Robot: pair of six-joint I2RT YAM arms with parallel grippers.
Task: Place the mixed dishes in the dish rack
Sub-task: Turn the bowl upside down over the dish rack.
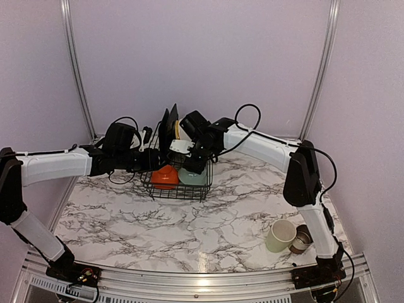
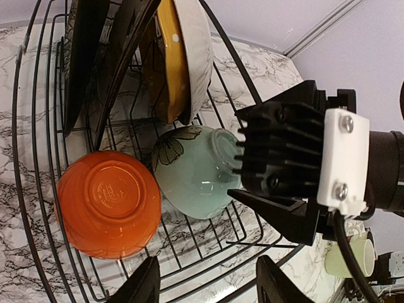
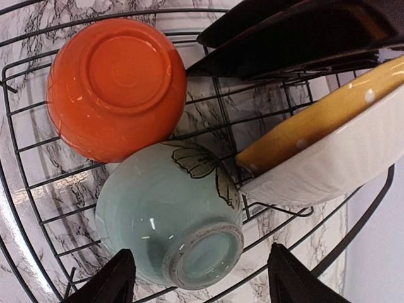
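The black wire dish rack [image 1: 177, 194] stands at the middle back of the table. In it two black square plates [image 2: 95, 57], the yellow dotted plate [image 2: 165, 69] and the white bowl [image 2: 197, 57] stand on edge. An orange bowl [image 2: 107, 202] and a pale teal flowered bowl [image 3: 167, 221] lie upside down. My right gripper [image 3: 199, 284] is open just above the teal bowl's foot, its fingers wide on either side. My left gripper [image 2: 211, 287] is open and empty at the rack's left rim [image 2: 14, 158]. The pale green mug [image 1: 279, 235] and the grey-brown cup [image 1: 303, 240] lie on the table at front right.
Both arms meet over the rack; the right wrist body [image 2: 303, 164] hangs close in front of my left gripper. The marble table [image 1: 189, 233] is walled by pale lavender panels at the back and sides. The mug and cup lie close to the right arm's base [image 1: 319, 274].
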